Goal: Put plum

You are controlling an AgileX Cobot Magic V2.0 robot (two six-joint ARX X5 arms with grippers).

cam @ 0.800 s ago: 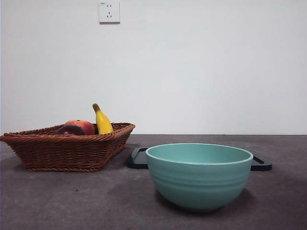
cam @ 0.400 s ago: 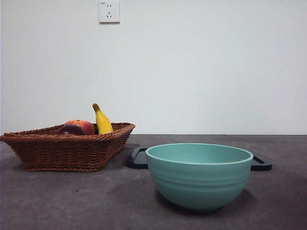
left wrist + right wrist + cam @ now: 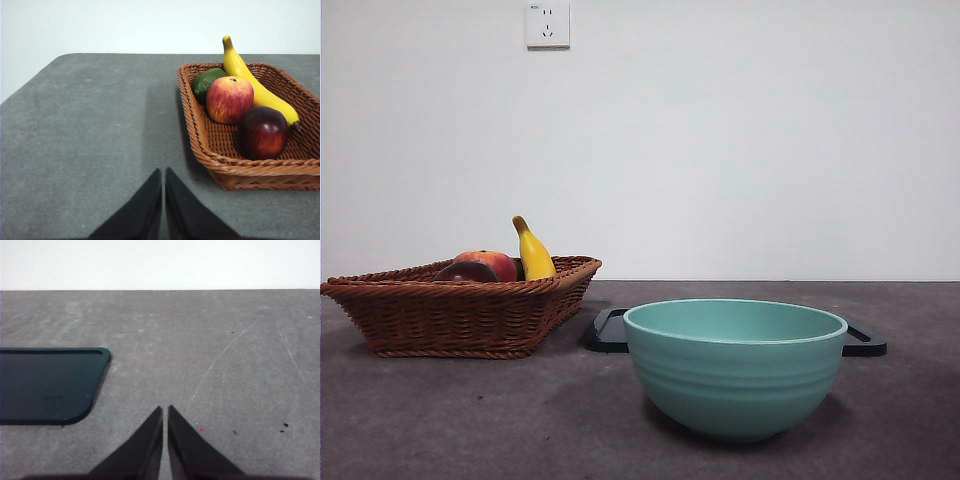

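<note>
Nothing has moved across the front views: the plum (image 3: 263, 131) lies in the basket (image 3: 235, 175), my left gripper (image 3: 163, 175) and right gripper (image 3: 165, 412) both clenched empty, reach unstarted.

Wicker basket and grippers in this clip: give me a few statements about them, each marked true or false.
1. The dark maroon plum lies in the brown wicker basket. True.
2. The left gripper is shut on the plum. False: it is shut on nothing, over bare table beside the basket.
3. The yellow banana lies in the mint-green bowl. False: it lies in the basket.
4. The red-orange apple sits next to a green fruit. True.
5. The right gripper is shut, near a flat black tray. True.
</note>
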